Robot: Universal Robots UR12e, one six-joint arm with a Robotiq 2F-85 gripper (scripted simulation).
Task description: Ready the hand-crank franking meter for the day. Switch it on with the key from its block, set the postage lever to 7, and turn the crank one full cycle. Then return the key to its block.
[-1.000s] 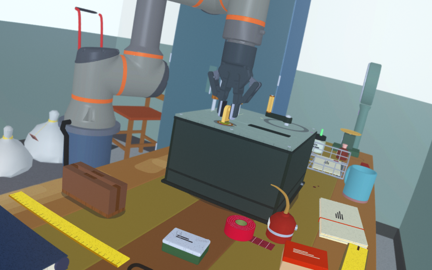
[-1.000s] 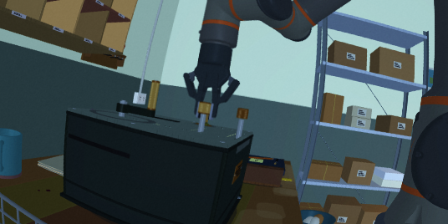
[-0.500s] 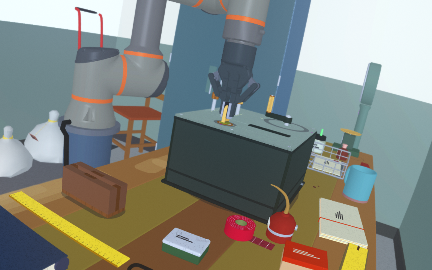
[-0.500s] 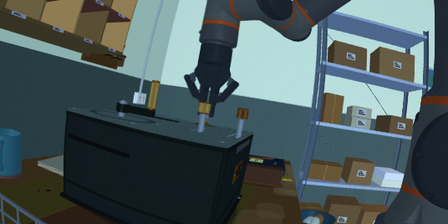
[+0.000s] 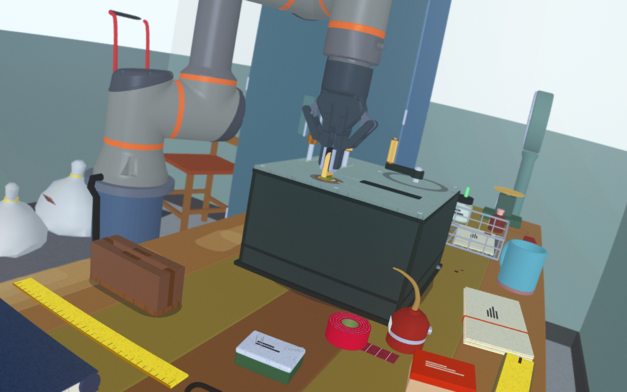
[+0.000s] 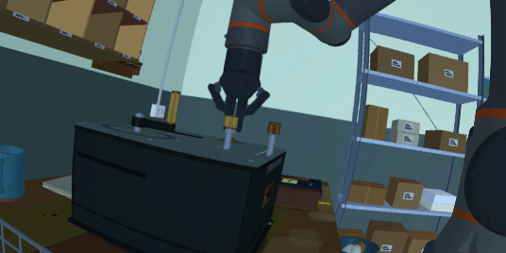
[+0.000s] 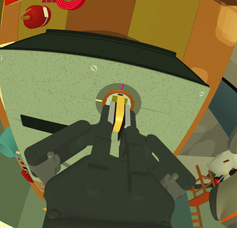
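The yellow key (image 5: 326, 167) (image 7: 118, 115) stands upright in the round lock (image 5: 326, 178) (image 7: 118, 97) on top of the dark franking meter (image 5: 345, 229) (image 6: 170, 189). Two brass-capped levers (image 6: 273, 139) (image 6: 229, 130) rise from the far side of the top, and the black crank with its brass handle (image 5: 394, 152) (image 6: 173, 108) sits at the other end, past a long dark slot. The brown wooden key block (image 5: 135, 273) lies on the bench to the left of the meter, its slots empty. My gripper (image 5: 331, 161) (image 6: 234, 121) (image 7: 118, 121) hangs straight down over the lock, closed around the key.
Behind the meter stand a blue door panel, a wooden chair (image 5: 199, 180) and the arm's base (image 5: 135, 205). In front lie a yellow ruler (image 5: 96, 331), a small tin (image 5: 269, 356), red tape (image 5: 348, 330) and a red oil can (image 5: 408, 329). A wire basket (image 5: 476, 229) and a blue mug (image 5: 520, 265) stand to the right.
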